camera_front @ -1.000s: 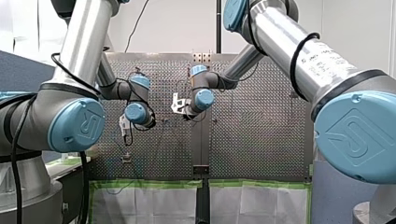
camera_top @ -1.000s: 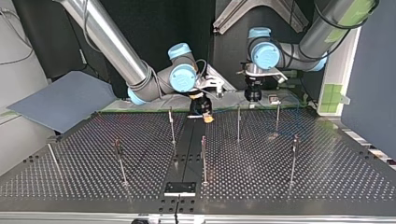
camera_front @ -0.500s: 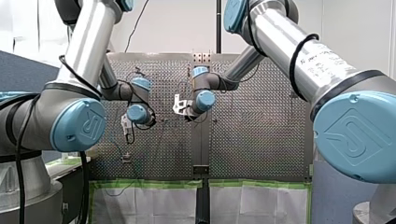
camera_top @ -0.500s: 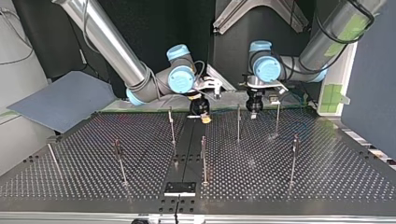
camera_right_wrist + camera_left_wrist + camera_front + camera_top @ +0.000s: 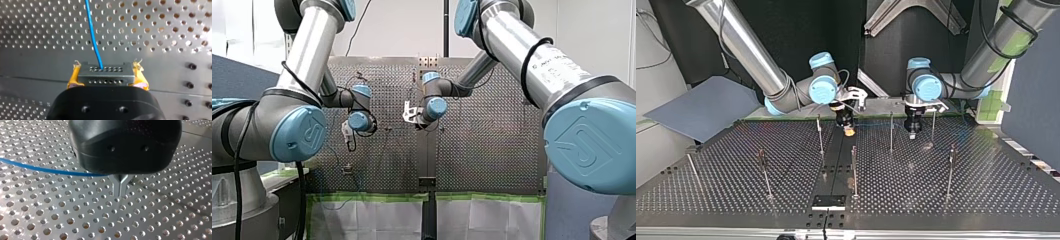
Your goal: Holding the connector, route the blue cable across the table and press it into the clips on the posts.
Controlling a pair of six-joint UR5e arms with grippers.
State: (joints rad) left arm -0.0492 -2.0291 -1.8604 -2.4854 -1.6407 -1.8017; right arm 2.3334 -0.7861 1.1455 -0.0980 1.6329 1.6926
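In the right wrist view my right gripper (image 5: 106,76) is shut on a dark grey connector (image 5: 105,73), with a yellow pad (image 5: 72,78) on each side of it. The blue cable (image 5: 93,35) leaves the connector and runs ahead over the perforated table (image 5: 162,30). In the left wrist view my left gripper (image 5: 120,188) has its metal fingers shut, and the blue cable (image 5: 50,170) runs in at their root. In the top view my right gripper (image 5: 848,131) hangs near the table's middle. My left gripper (image 5: 912,131) hangs low between two thin posts (image 5: 891,131).
Several thin upright posts (image 5: 854,170) stand across the table (image 5: 961,200). A black plate (image 5: 828,201) lies at the edge nearest the top view's camera. A grey board (image 5: 706,107) leans at the top view's left, and green tape (image 5: 993,102) marks the right side.
In the top view my left gripper has come down from behind the table's far edge to between two posts. My right gripper has shifted slightly left with the connector.
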